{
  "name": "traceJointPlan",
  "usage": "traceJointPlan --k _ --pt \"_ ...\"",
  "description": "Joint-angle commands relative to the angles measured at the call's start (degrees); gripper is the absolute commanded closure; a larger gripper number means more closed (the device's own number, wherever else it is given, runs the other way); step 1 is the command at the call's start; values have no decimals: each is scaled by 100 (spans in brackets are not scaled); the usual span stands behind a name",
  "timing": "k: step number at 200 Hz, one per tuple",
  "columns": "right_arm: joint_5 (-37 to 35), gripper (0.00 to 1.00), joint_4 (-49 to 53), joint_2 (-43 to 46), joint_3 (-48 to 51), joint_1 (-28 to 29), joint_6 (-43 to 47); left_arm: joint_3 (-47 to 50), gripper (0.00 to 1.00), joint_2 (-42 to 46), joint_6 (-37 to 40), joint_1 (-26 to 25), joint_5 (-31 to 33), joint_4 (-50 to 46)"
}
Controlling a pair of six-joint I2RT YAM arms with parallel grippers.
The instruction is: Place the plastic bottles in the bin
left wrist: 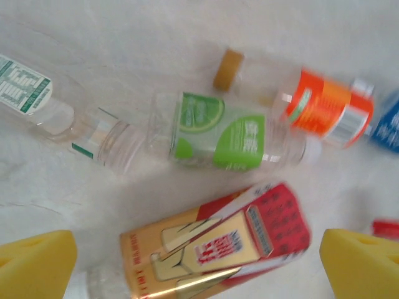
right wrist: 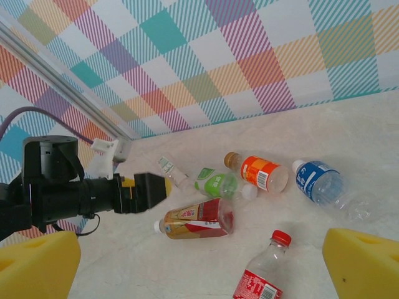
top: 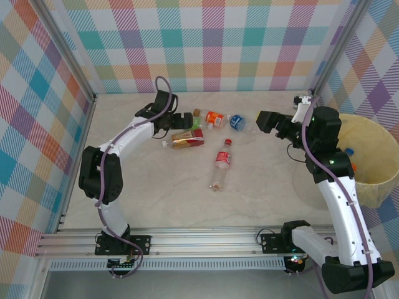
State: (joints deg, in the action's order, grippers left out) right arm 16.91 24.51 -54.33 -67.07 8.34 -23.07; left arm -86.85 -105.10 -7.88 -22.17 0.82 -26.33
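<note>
Nearest my bases, a clear plastic bottle with a red cap and red label lies alone on its side on the pale table.

Beyond it lies a clear bottle wrapped in a red and gold label. My left gripper hovers over it, yellow pads spread wide to either side, not touching.

Judgement: a pick is in hand and the grasp is not yet made. The next move calls for a straight descent and a close across the label, without nudging the green-labelled bottle just behind.

Farther back lie an orange-labelled bottle and a blue-labelled bottle, near each other.

My right gripper hangs above the table, pads apart, holding nothing.

At the right, the round pale yellow bin holds at least two bottles. A blue cap and an orange piece show; I cannot tell what lies beneath.
</note>
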Motion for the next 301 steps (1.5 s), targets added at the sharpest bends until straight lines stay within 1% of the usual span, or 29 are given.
traceJointPlan --k 1,15,31,64,78,99,131,145,151,166,196,210,225,245,271,301 --pt "-30 0 -47 45 10 45 127 -285 0 -369 2141 72 -525 -818" --pt "-47 0 -5 52 -16 45 169 -529 3 -637 2482 73 -732 -1181" --pt "-88 0 45 90 -18 45 228 -562 4 -784 2687 73 -721 -1182" --pt "-179 0 109 175 26 46 266 -443 5 -968 2924 73 -363 -1006" --pt "-201 0 118 176 36 45 268 -340 7 -976 3006 67 -289 -922" --pt "-207 0 86 153 53 45 237 -177 7 -982 3093 17 -212 -772" --pt "-148 0 54 81 18 45 156 11 8 -1164 3264 -116 306 -449" --pt "-135 0 52 70 -1 45 136 64 9 -1218 3297 -129 426 -286" --pt "-126 0 45 66 1 45 125 69 9 -1246 3285 -129 425 -255" --pt "-117 0 38 80 0 45 102 64 14 -1290 3286 -167 373 -279" --pt "-109 0 11 65 3 50 74 297 15 -1219 3257 -352 468 -96" --pt "-83 0 -6 46 1 54 58 346 18 -1176 3170 -392 482 -75" --pt "-39 0 -14 15 7 54 54 376 24 -1081 3026 -393 360 -76" --pt "-21 0 -17 -7 31 62 51 431 34 -941 2864 -393 235 -73" --pt "5 0 -45 -26 62 63 19 560 39 -711 2636 -401 42 -68" --pt "172 0 -281 -54 252 97 -241 1047 41 -192 2164 -503 -195 225"
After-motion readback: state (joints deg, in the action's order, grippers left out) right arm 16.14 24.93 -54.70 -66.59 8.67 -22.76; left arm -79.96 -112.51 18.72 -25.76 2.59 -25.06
